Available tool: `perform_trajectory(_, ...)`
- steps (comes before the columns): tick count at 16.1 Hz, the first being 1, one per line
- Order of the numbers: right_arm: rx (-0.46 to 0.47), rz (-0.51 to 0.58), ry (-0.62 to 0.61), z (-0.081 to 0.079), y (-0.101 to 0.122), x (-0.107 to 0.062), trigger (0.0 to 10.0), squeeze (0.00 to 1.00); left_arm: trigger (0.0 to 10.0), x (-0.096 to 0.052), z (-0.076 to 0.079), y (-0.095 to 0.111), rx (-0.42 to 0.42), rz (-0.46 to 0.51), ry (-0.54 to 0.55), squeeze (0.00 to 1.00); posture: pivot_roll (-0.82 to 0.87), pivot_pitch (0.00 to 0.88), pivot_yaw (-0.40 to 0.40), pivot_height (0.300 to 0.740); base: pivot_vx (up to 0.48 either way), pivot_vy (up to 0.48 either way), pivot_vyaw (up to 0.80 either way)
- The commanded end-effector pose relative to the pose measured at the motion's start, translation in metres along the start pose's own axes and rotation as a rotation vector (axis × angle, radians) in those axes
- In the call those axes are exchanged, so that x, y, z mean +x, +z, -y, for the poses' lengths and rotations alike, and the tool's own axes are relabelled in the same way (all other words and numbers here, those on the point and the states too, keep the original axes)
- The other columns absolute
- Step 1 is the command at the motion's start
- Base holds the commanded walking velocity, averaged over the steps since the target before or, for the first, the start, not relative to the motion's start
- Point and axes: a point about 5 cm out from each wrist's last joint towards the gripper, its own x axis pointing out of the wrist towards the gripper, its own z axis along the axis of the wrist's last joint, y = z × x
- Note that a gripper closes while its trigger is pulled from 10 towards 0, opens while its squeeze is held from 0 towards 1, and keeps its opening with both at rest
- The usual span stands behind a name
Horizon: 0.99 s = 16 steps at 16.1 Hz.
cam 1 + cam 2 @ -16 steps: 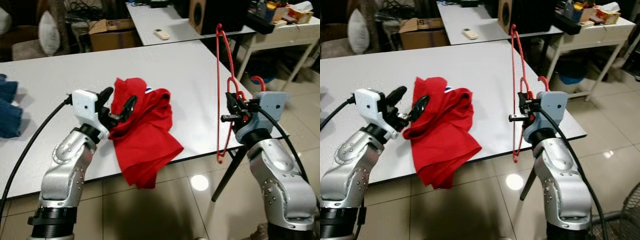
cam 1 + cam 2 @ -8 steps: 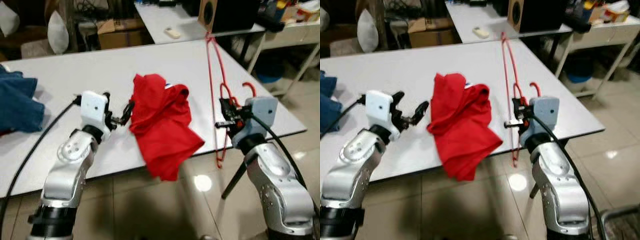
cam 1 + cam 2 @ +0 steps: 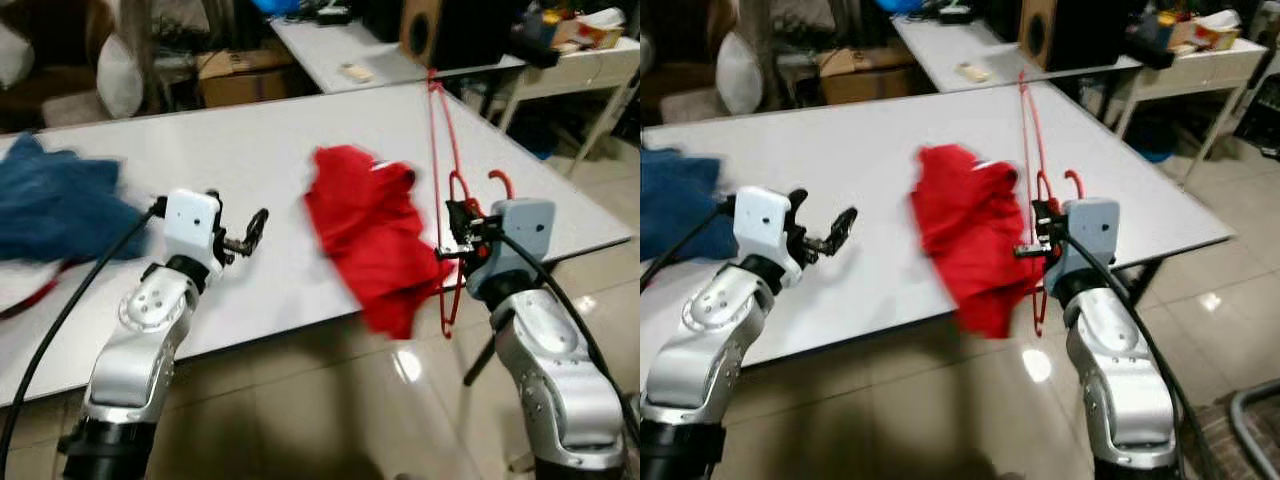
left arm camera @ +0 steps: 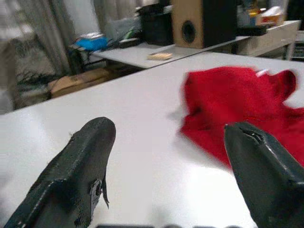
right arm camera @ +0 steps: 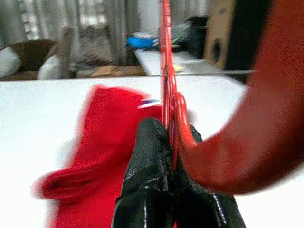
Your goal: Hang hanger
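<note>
beside the table [image 3: 280, 150], right hand [image 3: 462, 232] clamps the red hanger [image 3: 437, 150] (may snag the red cloth [image 3: 375, 225]); left hand [image 3: 245, 232] gapes empty.

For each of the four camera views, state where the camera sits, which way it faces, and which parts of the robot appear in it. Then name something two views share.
Left eye view: on the head, facing forward and down at the white table; both silver arms show.
Right eye view: same head camera, same scene, slightly offset.
Left wrist view: along the open left end effector toward the red garment.
Right wrist view: along the right end effector, shut on the red hanger.
Shared: both wrist views show the red garment.
</note>
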Motion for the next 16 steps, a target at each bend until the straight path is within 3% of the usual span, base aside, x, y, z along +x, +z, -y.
perform_trajectory(1,-0.013,0.016,0.018,-0.003,0.002,0.000,10.0,0.00,10.0,0.000,-0.002,0.000,0.003,-0.008,0.020,0.48,-0.14,0.000,0.024,0.740,0.000,0.390,0.00)
perform_trajectory(5,-0.018,-0.023,-0.014,0.003,-0.004,0.003,10.0,0.00,10.0,0.003,0.003,0.002,0.005,0.000,0.022,0.49,-0.13,0.000,0.011,0.740,0.000,0.392,0.00)
perform_trajectory(16,-0.071,-0.012,0.030,-0.001,-0.002,0.010,10.0,0.00,10.0,0.001,0.000,0.000,-0.001,-0.002,0.054,0.49,-0.12,0.000,-0.001,0.740,0.000,0.400,0.00)
